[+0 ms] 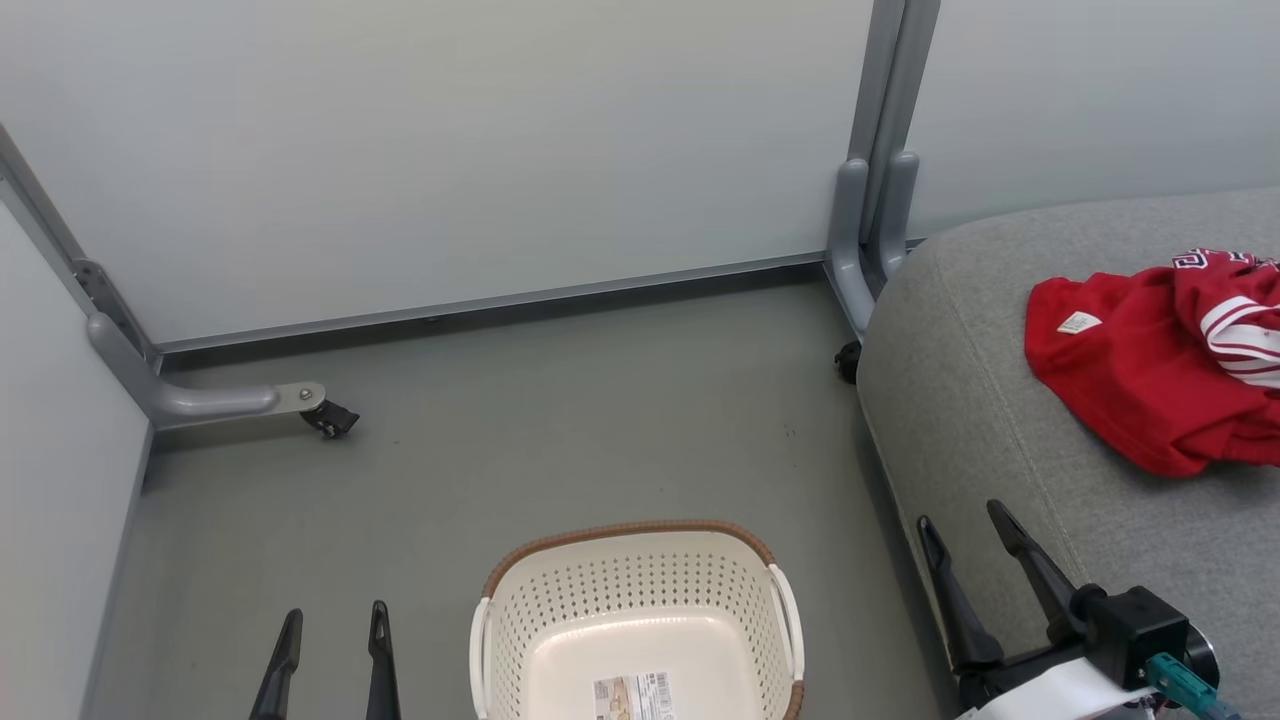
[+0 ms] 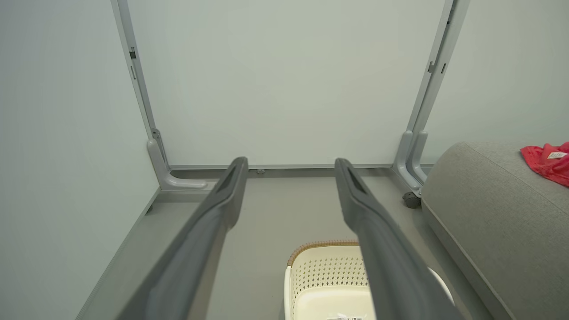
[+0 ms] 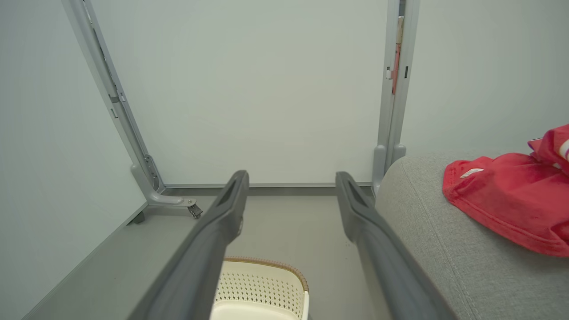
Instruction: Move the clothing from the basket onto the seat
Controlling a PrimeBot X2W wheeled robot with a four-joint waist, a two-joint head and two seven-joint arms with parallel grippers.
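Observation:
The red clothing (image 1: 1160, 370) with white striped trim lies in a heap on the grey seat (image 1: 980, 420) at the right; it also shows in the right wrist view as clothing (image 3: 511, 200) and at the edge of the left wrist view as clothing (image 2: 549, 162). The cream basket (image 1: 640, 610) with a brown rim stands on the floor at the bottom centre, holding nothing but a label on its floor. My left gripper (image 1: 335, 625) is open, left of the basket. My right gripper (image 1: 965, 525) is open, over the seat's front edge, below the clothing.
Pale partition panels wall in the grey floor (image 1: 560, 430) at the back and left. Their grey feet with castors stand at the left foot (image 1: 210, 400) and at the post (image 1: 870, 240) beside the seat. The basket (image 2: 324, 284) and seat (image 2: 493, 213) lie to the right of the left gripper.

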